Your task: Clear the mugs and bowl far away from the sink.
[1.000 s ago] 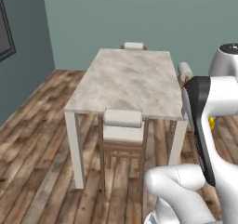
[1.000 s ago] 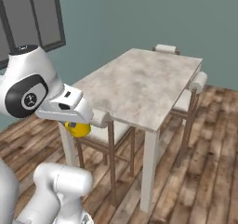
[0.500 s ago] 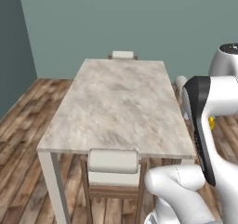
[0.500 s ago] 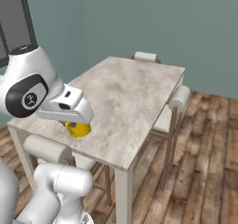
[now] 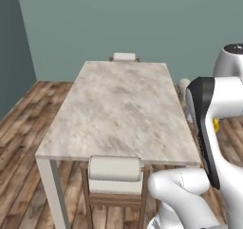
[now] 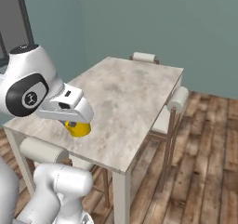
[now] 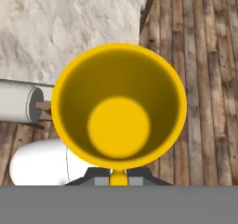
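1. While its handle is pinched between the closed jaws of the white arm's two-finger gripper (image 7: 119, 175), the round yellow mug (image 7: 119, 106) is held in the air, mouth towards the hand camera.
2. From the right base view, the mug (image 6: 77, 128) is seen under the hand, at the near corner of the long marble-topped dining table (image 6: 125, 100).
3. Wooden chairs with pale cushioned backs (image 5: 115, 169) are tucked at the table's sides.

The small yellow mug (image 7: 119, 108) looks smooth and matt. The long rectangular table top (image 5: 118, 107) looks like mottled beige stone. The brown plank floor (image 6: 204, 144) is grainy wood.
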Controlling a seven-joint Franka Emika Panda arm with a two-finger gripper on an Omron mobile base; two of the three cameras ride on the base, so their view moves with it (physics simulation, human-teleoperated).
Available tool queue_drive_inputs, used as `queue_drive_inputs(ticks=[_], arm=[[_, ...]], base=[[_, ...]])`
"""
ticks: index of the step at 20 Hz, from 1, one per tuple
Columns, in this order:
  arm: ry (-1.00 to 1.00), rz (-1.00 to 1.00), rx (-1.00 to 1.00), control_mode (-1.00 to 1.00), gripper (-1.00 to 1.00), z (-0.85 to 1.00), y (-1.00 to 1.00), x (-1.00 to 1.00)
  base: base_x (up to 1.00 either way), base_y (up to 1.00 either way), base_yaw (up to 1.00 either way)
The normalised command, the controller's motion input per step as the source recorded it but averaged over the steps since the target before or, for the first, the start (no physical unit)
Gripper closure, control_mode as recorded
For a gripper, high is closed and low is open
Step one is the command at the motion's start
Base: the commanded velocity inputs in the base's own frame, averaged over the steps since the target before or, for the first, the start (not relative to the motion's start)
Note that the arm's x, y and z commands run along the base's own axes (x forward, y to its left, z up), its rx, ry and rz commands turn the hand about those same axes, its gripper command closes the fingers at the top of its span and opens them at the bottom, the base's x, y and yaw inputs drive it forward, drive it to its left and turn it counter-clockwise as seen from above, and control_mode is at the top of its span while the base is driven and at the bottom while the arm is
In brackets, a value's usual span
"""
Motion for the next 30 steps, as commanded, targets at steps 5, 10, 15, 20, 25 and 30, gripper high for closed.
queue_drive_inputs(ticks=[5,10,15,20,25,30], arm=[[0.0,0.0,0.0,1.0,1.0,0.0,0.0,0.0],[0.0,0.0,0.0,1.0,1.0,0.0,0.0,0.0],[0.08,0.27,0.0,-1.0,1.0,-0.18,0.0,1.0],[0.0,0.15,0.0,-1.0,1.0,-0.32,0.0,0.76],[0.0,0.09,0.0,-1.0,1.0,-0.39,0.0,0.69],[0.0,0.09,0.0,-1.0,1.0,-0.41,0.0,0.61]], base=[[1.0,-0.02,0.23],[1.0,0.0,0.25],[0.0,0.0,0.0],[0.0,0.0,0.0],[0.0,0.0,0.0],[0.0,0.0,0.0]])
